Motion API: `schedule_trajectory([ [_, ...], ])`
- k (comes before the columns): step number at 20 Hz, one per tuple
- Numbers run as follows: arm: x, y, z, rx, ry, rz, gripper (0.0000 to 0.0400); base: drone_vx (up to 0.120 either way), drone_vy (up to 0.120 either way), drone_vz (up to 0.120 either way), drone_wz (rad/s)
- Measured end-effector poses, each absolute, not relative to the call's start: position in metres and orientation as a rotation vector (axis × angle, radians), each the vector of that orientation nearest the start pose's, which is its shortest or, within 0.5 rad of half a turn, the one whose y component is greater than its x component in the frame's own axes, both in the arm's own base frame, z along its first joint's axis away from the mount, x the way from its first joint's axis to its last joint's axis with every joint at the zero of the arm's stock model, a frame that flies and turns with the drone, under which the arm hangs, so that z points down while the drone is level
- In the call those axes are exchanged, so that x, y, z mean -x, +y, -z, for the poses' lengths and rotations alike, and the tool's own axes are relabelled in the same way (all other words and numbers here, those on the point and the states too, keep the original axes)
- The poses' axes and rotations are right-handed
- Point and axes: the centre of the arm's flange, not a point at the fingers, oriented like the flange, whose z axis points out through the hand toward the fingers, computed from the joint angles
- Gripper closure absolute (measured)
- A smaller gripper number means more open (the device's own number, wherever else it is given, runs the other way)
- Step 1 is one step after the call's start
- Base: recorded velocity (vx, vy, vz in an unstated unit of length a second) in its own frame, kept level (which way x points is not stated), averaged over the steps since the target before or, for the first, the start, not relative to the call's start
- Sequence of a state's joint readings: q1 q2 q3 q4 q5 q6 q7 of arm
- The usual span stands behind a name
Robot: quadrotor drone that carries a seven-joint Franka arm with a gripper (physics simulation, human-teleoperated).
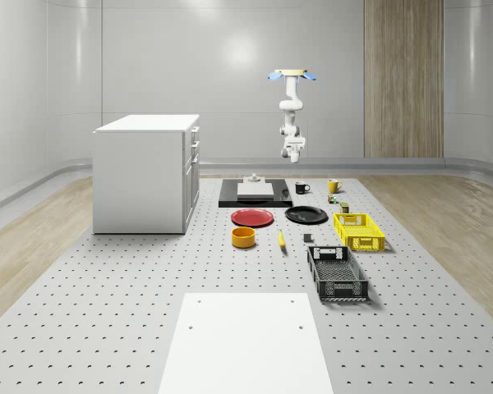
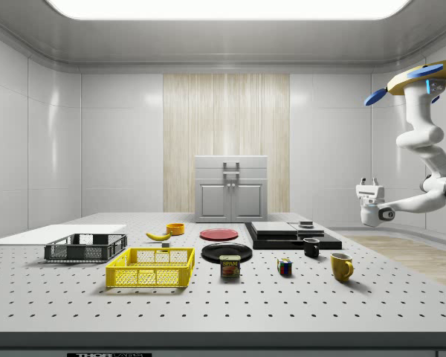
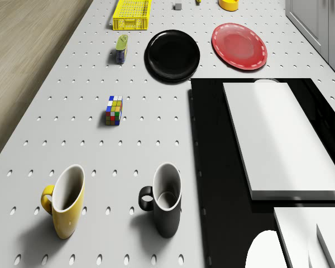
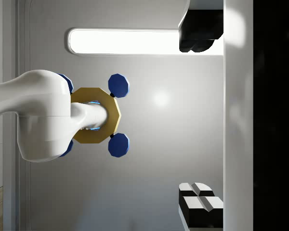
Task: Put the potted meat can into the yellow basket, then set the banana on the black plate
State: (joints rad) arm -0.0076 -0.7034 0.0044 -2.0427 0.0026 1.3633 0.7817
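The potted meat can (image 2: 230, 266) stands upright on the table between the yellow basket (image 2: 151, 268) and the black plate (image 2: 227, 251), touching neither. The drone view gives the same can (image 3: 121, 48), basket (image 3: 132, 14) and plate (image 3: 172, 54). A banana (image 1: 281, 239) lies flat near the orange bowl (image 1: 243, 237). My drone (image 1: 292, 75) hovers high over the table's far end, above the mugs and the black slab. The arm hangs below it, and my gripper (image 2: 369, 182) points upward, open and holding nothing, far from the can. In the wrist view the gripper (image 4: 201, 115) faces the drone body (image 4: 94, 115).
Below the drone are a black mug (image 3: 164, 199), a yellow mug (image 3: 65, 201) and a Rubik's cube (image 3: 114, 110). A black slab (image 3: 212, 184) carries white blocks. A red plate (image 3: 239, 46), a black basket (image 1: 337, 273) and a white cabinet (image 1: 146, 172) also stand here.
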Motion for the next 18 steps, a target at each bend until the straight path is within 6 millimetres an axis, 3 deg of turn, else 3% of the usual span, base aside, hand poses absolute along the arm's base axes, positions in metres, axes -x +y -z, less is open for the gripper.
schedule_trajectory([
  [18, -0.3026, 0.0009, -0.6913, 2.896, 1.2, 0.06, 0.0, 0.0, 0.0, 0.0, 0.0],
])
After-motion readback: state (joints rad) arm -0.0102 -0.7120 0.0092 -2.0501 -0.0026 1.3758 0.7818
